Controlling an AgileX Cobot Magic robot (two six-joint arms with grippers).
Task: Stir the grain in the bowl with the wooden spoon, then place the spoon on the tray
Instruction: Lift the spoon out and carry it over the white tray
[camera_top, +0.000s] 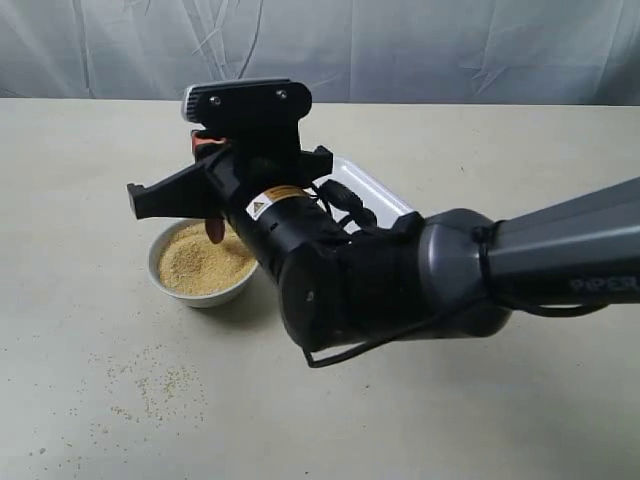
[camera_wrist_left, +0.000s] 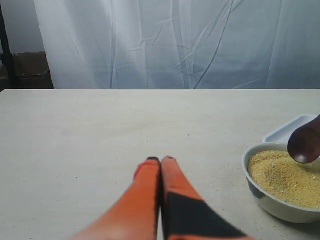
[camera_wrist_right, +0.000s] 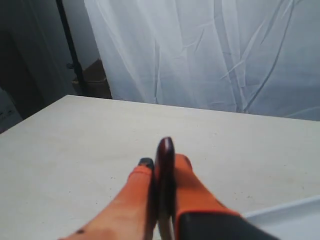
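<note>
— Where is the wooden spoon (camera_top: 215, 230)?

— Over the bowl (camera_top: 176, 286). Its small dark head hangs above the grain (camera_top: 205, 262), toward the bowl's tray-side rim. I cannot tell whether it touches the grain.

— Who has it?

— The right gripper (camera_wrist_right: 164, 162). Its orange fingers (camera_wrist_right: 192, 187) are pressed narrow on the spoon, which shows edge-on between them.

— And the left gripper (camera_wrist_left: 161, 160)?

— High over the table (camera_top: 80, 200), well apart from the bowl. Its fingertips are pressed together with nothing between them.

— The tray (camera_top: 385, 192)?

— Just beyond the bowl, mostly hidden behind the right arm; only a white corner shows.

— Is the grain all in the bowl?

— No. It fills the bowl as a sandy heap, but loose granules (camera_top: 150, 385) lie scattered on the table near the bowl's front side.
</note>
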